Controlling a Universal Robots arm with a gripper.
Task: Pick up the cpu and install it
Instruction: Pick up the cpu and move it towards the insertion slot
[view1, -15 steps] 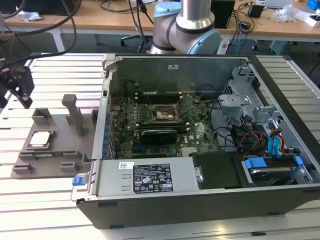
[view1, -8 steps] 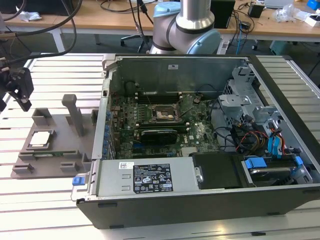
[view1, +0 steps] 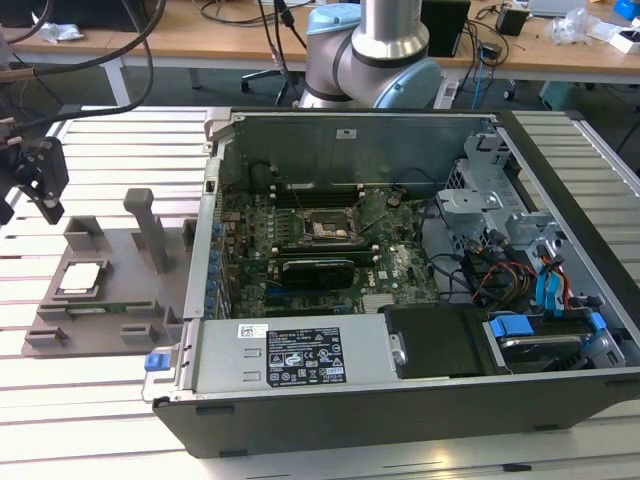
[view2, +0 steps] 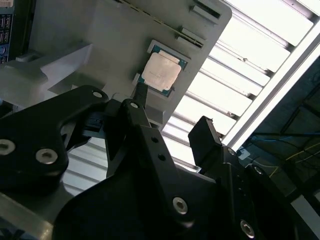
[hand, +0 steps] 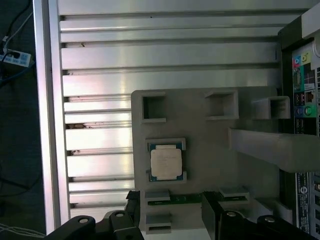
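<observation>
step: reaching for pick | gripper (view2: 172, 106) fingers (view2: 206, 140) spread, empty | cpu (hand: 166, 164) seated in grey fixture plate (hand: 200, 145), beyond fingertips, apart | need: fingers astride chip's opposite edges

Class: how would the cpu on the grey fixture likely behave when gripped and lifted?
The cpu looks like a thin, flat plate, so probably stiff and light. Its smooth metal top may be slippery. Lying flat between corner guides on the grey fixture, it should not roll or tip.
</observation>
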